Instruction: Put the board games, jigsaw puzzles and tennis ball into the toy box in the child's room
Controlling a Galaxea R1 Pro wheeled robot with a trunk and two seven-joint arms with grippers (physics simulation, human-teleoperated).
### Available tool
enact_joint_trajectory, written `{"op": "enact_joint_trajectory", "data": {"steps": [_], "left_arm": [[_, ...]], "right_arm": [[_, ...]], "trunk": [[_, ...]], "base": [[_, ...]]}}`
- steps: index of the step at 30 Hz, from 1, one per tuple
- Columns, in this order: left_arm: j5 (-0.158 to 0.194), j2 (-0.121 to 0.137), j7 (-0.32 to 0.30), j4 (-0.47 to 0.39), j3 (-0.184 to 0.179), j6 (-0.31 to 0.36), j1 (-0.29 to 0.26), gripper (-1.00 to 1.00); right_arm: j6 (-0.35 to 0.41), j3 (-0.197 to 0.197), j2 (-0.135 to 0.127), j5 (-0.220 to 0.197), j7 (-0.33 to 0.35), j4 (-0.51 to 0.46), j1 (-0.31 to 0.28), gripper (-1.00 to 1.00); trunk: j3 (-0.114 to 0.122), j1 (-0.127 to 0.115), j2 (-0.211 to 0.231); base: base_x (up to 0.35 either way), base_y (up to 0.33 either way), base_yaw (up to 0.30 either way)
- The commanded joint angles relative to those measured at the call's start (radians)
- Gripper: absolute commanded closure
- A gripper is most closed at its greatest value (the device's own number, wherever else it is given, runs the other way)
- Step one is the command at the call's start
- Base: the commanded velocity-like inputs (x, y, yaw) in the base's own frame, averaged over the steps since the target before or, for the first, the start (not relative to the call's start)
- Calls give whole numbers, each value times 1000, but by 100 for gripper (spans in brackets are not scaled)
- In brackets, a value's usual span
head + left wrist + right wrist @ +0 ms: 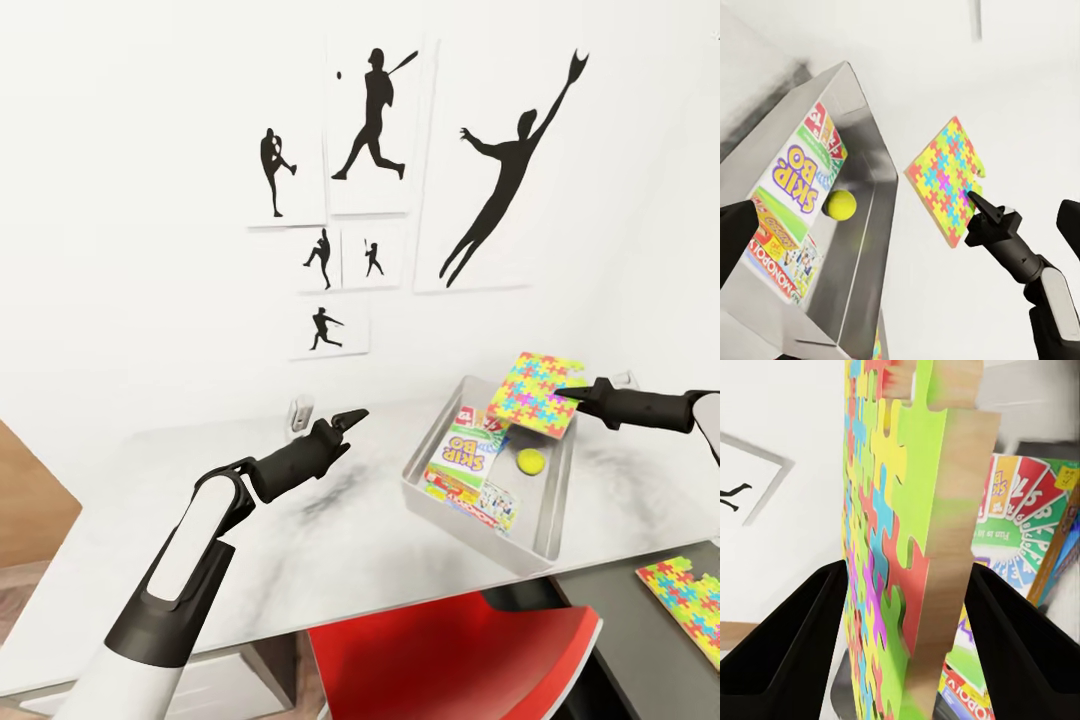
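Observation:
The light grey toy box (548, 520) stands on the table (300, 520). Inside it lie the Skip-Bo board game (460, 452), the Monopoly board game (485, 503) and the tennis ball (530, 461). My right gripper (572, 392) is shut on one jigsaw puzzle (528, 395), holding it tilted over the box's far end. In the right wrist view its fingers (787, 652) clamp both faces of that puzzle (881, 547). A second jigsaw puzzle (692, 605) lies flat on the dark grey desk part. My left gripper (350, 417) hovers left of the box, and its fingers (735, 236) stand wide apart and empty.
Black baseball-player prints (375, 120) hang on the white wall behind the desk. A red chair (450, 650) is tucked under the desk's front edge. A wall socket (300, 412) sits behind my left gripper. Bare light grey desktop spreads left of the box.

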Motion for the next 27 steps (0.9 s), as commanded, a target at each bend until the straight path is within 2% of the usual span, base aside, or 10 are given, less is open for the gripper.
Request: {"op": "enact_joint_trajectory", "data": {"steps": [1,12,19,27], "left_arm": [[10,0,10,-1,0,2,-1,-100],[9,1,3,-2,2,1,-1,-100],[3,3,-53,-3,5,0,13,-100],[1,3,-69,-3,5,0,18,-100]], "right_arm": [[4,-3,0,8,9,-4,-1,100],[4,-3,0,6,9,-27,4,100],[4,-3,0,7,9,-36,7,100],[4,-4,0,7,9,-43,9,100]], "trunk": [[-1,0,-1],[-1,0,-1],[-1,0,-1],[-1,0,-1]], "base": [[37,-82,0],[18,-19,0],[168,-2,0],[42,0,0]]}}
